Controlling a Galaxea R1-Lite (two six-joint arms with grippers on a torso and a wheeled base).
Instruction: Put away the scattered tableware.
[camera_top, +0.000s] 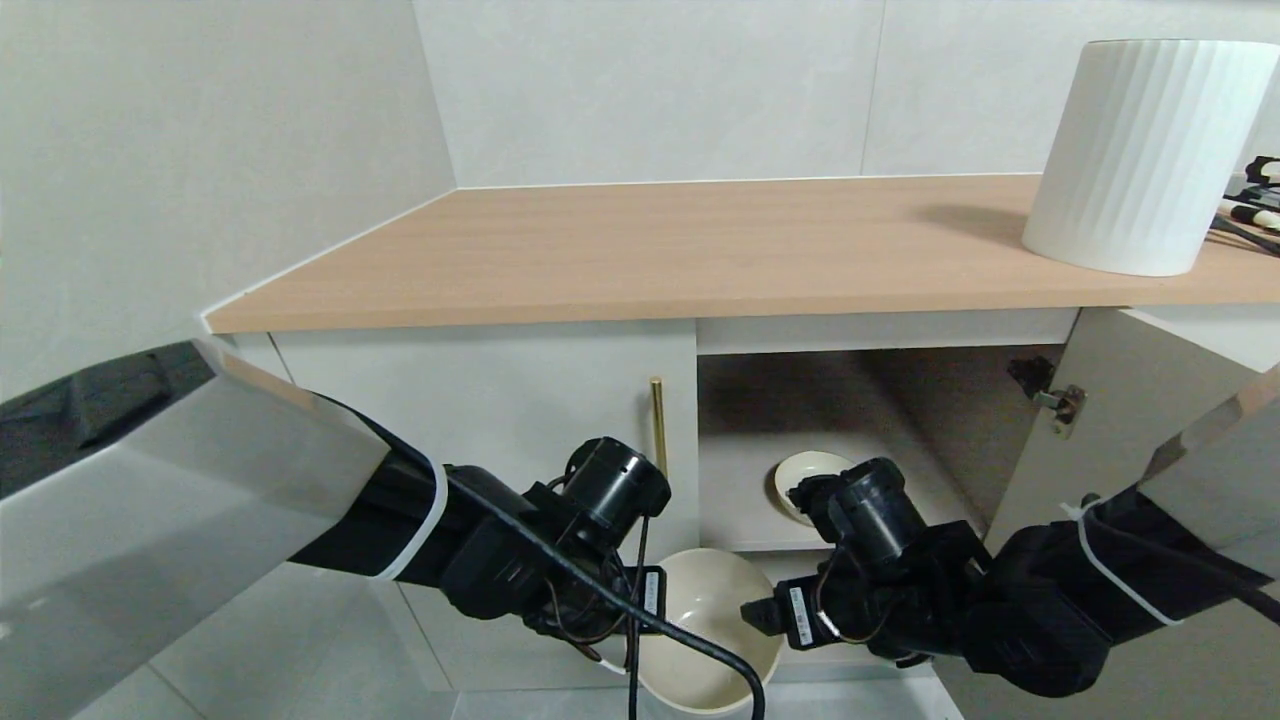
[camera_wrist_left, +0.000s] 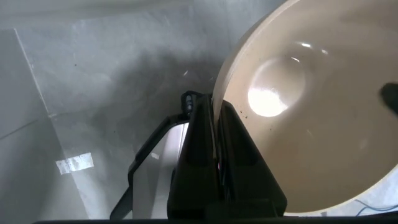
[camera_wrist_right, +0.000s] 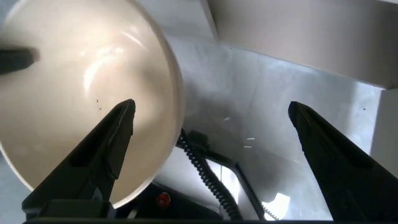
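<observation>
Head view puts the cream bowl at about six o'clock, low in front of the cupboard, held in the air and tipped so its hollow faces up. The left hand pinches the bowl's rim on its nine o'clock side. The left wrist view shows the left hand pressed together on the thin edge of the bowl, one finger inside and one outside. The right hand sits at the bowl's three o'clock side. In the right wrist view the right hand is spread wide, gripping nothing. One finger lies across the face of the bowl, though I cannot tell whether it touches.

Just above the bowl, at twelve o'clock from it, a small pale dish rests on the shelf inside the open cupboard. The cupboard door is swung out at three o'clock. On the tabletop, at two o'clock, stands a white ribbed container, with dark utensils just beside it at the picture's edge.

As I judge it, the task is partway done. The dish looks stowed, the bowl is in hand but not yet on the shelf, and the utensils may be left to put away.
</observation>
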